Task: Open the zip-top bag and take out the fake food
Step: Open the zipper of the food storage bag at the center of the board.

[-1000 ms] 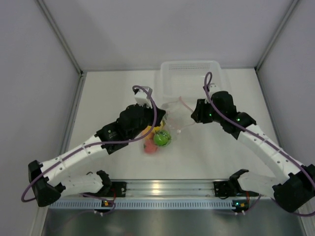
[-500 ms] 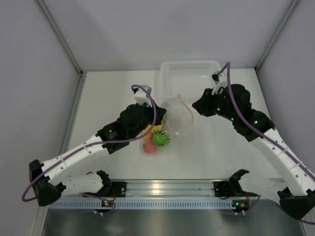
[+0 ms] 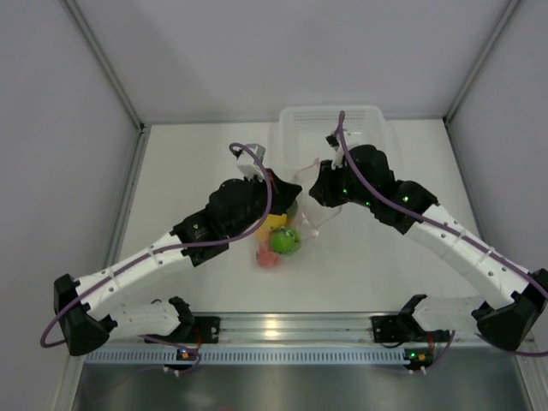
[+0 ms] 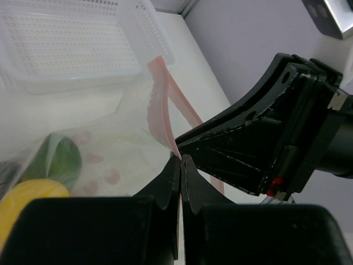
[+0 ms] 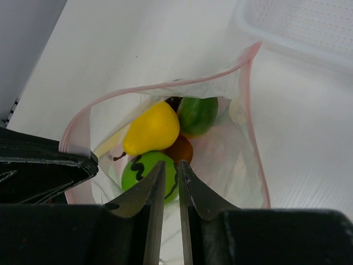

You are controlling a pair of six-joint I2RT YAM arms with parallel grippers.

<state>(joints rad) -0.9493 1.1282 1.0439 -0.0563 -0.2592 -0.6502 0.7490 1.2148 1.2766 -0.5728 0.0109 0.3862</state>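
The clear zip-top bag (image 3: 301, 212) hangs above mid-table with its mouth pulled wide open (image 5: 242, 149). My left gripper (image 4: 180, 157) is shut on the bag's pink zip strip (image 4: 160, 110) at the mouth's left side. My right gripper (image 5: 170, 164) hovers over the open mouth, its jaws a narrow gap apart with nothing seen between them. Fake food shows inside: a yellow pear (image 5: 151, 130), a green fruit with black marks (image 5: 138, 171), a green mango (image 5: 198, 113) and a brown piece (image 5: 182, 148). From above, the green fruit (image 3: 285, 241) and a pink-red one (image 3: 265, 257) show through the plastic.
A translucent white perforated tray (image 3: 330, 128) stands just behind the bag, against the back wall (image 5: 298, 27). Grey walls close in the table on the left, right and back. Both arms meet over the bag.
My right arm has swung left from beside the bag to over its mouth, and its jaws have narrowed. The left gripper has kept its hold on the strip.
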